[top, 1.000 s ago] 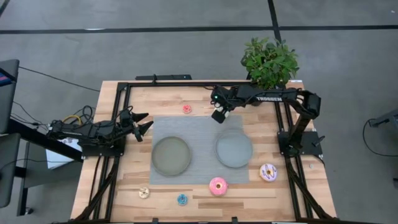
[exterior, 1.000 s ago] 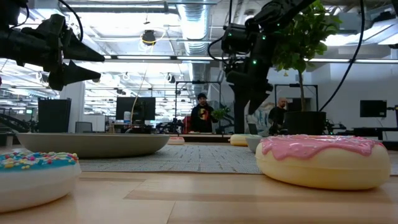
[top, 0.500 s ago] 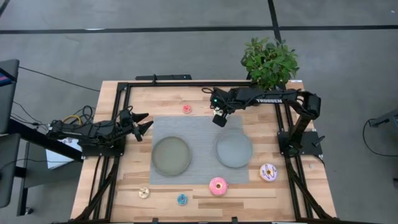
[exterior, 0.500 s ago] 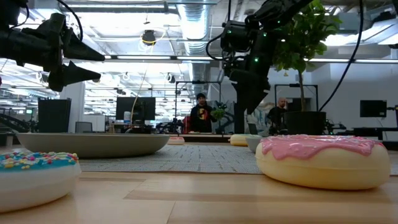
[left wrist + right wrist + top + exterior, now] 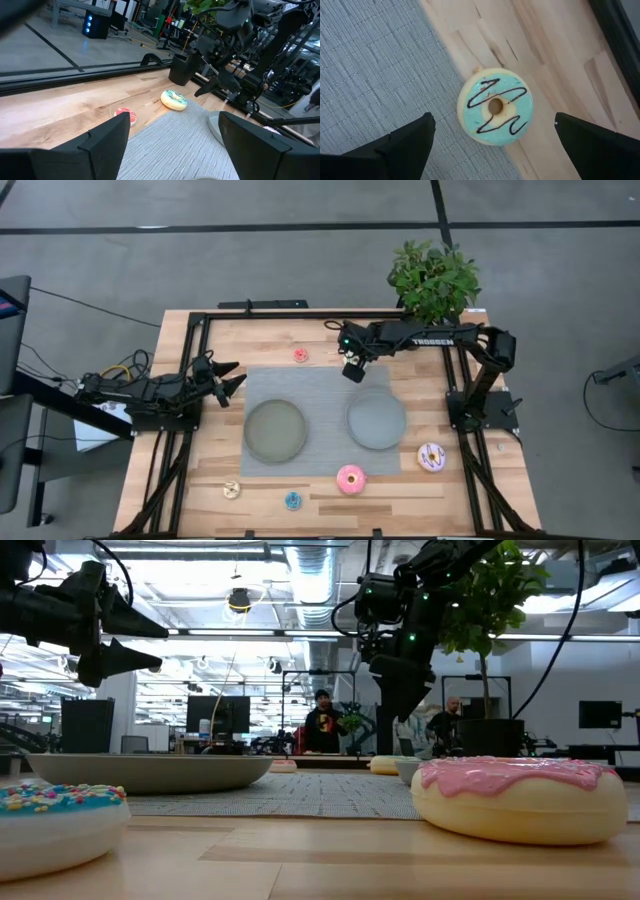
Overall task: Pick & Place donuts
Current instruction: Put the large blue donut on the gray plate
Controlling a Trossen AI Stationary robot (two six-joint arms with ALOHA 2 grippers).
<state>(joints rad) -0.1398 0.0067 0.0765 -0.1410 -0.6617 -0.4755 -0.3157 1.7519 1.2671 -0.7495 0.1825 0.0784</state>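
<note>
Directly above a green-iced donut, the right gripper is hovering with fingers spread wide.

From overhead, the right gripper [image 5: 351,368] is hanging at the grey mat's [image 5: 318,382] far edge, empty, with the red donut [image 5: 300,355] at its nine o'clock; the left gripper [image 5: 231,378] is waiting open beside the mat. At table height, the blue donut [image 5: 522,798] is sitting nearest. Through the right wrist camera, the green donut [image 5: 495,106], zigzagged with dark icing, is lying untouched between the parted fingers [image 5: 400,145], half on mat, half on wood.
</note>
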